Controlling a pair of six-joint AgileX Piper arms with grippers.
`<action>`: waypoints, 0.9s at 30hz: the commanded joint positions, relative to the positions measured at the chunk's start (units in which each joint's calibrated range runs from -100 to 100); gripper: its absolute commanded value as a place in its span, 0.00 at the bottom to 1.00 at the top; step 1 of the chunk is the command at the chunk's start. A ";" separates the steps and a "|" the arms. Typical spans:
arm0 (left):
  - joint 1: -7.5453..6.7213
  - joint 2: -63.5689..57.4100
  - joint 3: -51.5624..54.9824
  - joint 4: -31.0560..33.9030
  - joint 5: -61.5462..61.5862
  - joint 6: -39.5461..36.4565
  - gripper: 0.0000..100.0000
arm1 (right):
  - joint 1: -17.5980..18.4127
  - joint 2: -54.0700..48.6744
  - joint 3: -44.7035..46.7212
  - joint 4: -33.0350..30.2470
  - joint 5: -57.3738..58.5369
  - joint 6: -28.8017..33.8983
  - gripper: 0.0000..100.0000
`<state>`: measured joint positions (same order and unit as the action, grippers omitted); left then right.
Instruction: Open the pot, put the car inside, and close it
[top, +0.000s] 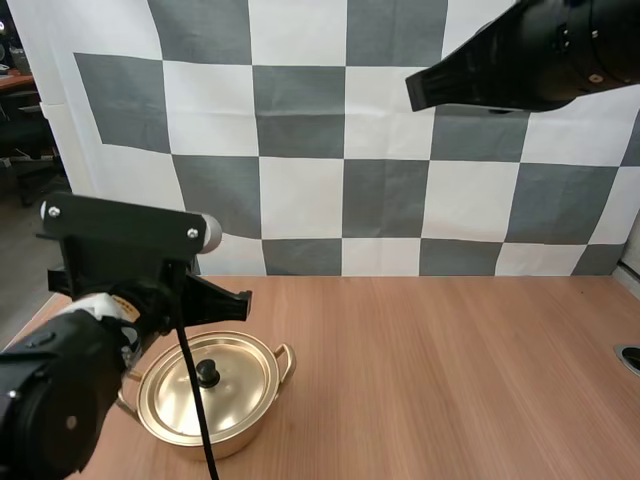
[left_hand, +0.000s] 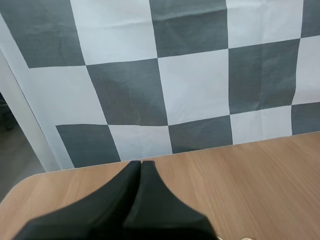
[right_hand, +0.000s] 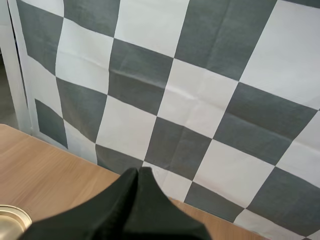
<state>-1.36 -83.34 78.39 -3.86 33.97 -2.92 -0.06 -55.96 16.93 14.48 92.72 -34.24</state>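
Left claw: fingers pressed together, gripping nothing. In the high view it sits at lower left of the frame, raised just behind the pot. I judge it is drawing back after closing the pot.

Right claw: fingers likewise together and empty. It is held high at upper right of the high view, well apart from the pot, and I judge it is parked clear.

The pot stands on the tabletop at lower left, with the lid seated and the black knob upright. It has already been opened and closed again.

Count: two claws, one pot, one lid, one knob.
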 joint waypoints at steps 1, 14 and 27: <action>-0.03 -2.33 14.13 -0.16 -36.94 -0.79 0.00 | 2.74 -1.03 0.12 -18.41 1.16 12.86 0.00; -0.03 -16.66 21.61 -0.39 -27.85 -5.00 0.00 | 2.74 -18.46 15.94 -20.78 -8.29 19.17 0.00; 0.04 -16.66 21.61 -0.56 -5.42 -5.20 0.00 | 2.65 -22.26 46.46 -22.04 -43.53 23.10 0.00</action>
<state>-1.36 -100.00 100.00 -4.33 24.70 -8.06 2.61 -78.05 54.42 -7.51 58.10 -11.14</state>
